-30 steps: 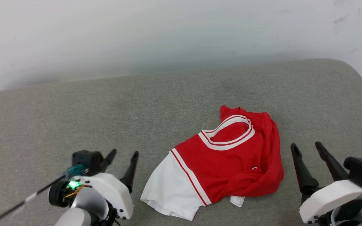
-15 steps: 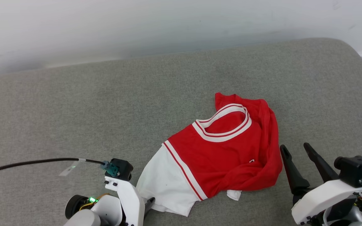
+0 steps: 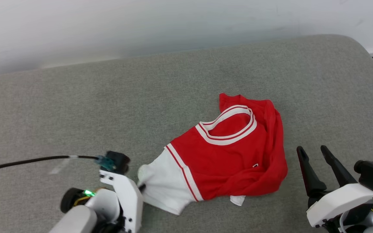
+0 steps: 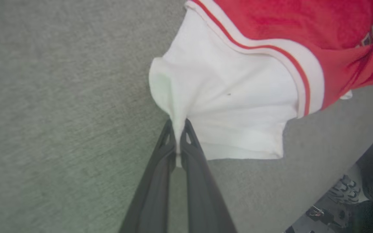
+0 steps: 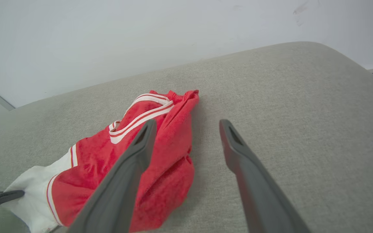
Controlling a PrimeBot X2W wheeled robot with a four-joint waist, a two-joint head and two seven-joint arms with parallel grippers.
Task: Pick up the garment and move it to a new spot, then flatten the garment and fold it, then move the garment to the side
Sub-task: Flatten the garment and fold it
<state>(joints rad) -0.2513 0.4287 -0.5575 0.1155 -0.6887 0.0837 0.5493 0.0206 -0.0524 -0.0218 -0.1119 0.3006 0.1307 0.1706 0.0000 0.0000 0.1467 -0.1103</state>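
Observation:
The garment (image 3: pixel 235 155) lies crumpled on the grey cushion, red body with a striped collar and a white sleeve (image 3: pixel 163 184) toward me. In the left wrist view my left gripper (image 4: pixel 177 124) is shut on the edge of that white sleeve (image 4: pixel 231 106), which bunches into a pinched fold between the fingertips. The same gripper (image 3: pixel 141 186) sits at the sleeve's left edge in the head view, and its dark tip (image 5: pixel 2 196) shows in the right wrist view. My right gripper (image 3: pixel 312 151) stands open to the right of the garment (image 5: pixel 160 155), holding nothing.
The grey upholstered cushion (image 3: pixel 76 113) spreads wide to the left and behind the garment. A white wall (image 3: pixel 141 26) runs along its far edge. A black cable (image 3: pixel 28 160) trails left from my left wrist. The cushion's rounded corner (image 3: pixel 364 51) lies far right.
My left gripper has come in from the left to the sleeve's edge and shut on it, and the sleeve corner has bunched up. The camera has tilted, shifting the whole picture.

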